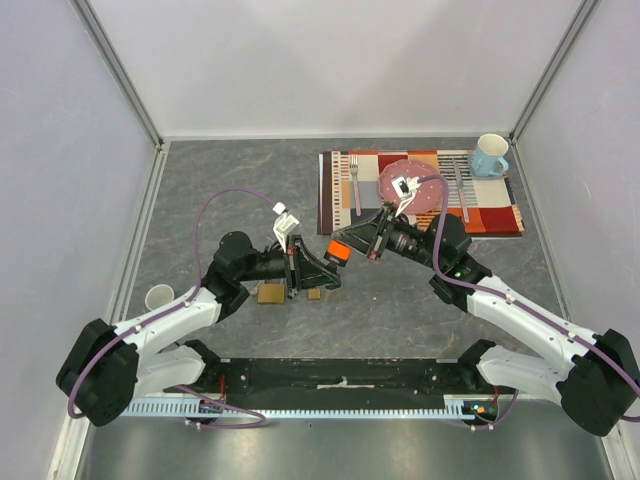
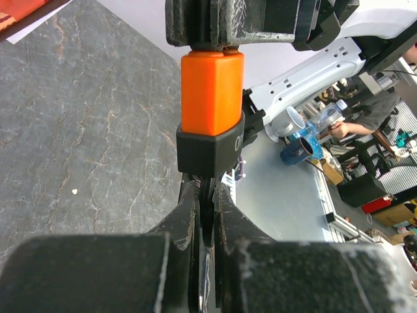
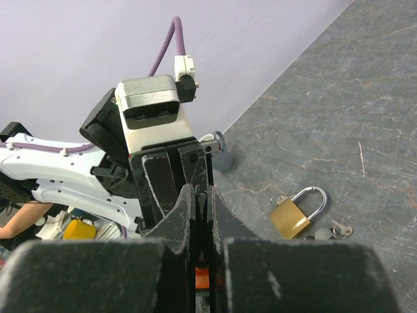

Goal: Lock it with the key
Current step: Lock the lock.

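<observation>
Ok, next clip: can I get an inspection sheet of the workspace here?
Surface: grey stone-pattern table, no damage seen.
Job's things: orange-and-black padlock held in the air between both arms; key barely visible at its black end.
Clutter: brass padlock with loose keys on the table; placemat with plate, forks, blue mug; white cup.
Grippers: left gripper shut, apparently on the key; right gripper shut on the padlock's shackle.
Cables: purple cables looping from each wrist, clear of the lock.
Surroundings: pale enclosure walls; person seated beyond the table, seen from the left wrist.
</observation>
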You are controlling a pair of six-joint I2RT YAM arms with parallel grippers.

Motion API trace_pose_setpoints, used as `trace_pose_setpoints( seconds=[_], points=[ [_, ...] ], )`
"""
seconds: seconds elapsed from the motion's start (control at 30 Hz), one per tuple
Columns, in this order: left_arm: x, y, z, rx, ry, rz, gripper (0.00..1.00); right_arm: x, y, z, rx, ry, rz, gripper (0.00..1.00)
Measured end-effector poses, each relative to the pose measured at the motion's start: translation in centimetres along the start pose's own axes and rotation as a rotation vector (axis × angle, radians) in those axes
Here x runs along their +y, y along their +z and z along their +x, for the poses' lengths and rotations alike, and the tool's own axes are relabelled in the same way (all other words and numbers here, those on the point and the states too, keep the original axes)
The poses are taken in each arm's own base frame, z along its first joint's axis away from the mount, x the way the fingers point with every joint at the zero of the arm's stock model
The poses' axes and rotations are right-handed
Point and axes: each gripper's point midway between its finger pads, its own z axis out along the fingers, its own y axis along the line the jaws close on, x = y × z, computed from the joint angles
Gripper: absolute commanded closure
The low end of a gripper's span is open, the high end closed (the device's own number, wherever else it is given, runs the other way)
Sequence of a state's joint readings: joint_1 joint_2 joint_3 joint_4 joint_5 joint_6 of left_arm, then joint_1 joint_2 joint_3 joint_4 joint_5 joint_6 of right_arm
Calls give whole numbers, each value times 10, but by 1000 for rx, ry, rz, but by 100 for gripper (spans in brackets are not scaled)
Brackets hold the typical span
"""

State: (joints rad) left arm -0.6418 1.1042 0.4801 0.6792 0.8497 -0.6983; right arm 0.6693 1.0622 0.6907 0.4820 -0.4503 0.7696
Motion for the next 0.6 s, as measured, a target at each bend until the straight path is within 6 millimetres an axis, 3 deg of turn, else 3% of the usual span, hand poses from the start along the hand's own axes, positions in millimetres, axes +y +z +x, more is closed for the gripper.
trace_pose_setpoints(
  seconds=[0.6],
  points=[
    [1,-6,10,8,-17,-12,98,-3,2,8,31,5,-7,100]
  ],
)
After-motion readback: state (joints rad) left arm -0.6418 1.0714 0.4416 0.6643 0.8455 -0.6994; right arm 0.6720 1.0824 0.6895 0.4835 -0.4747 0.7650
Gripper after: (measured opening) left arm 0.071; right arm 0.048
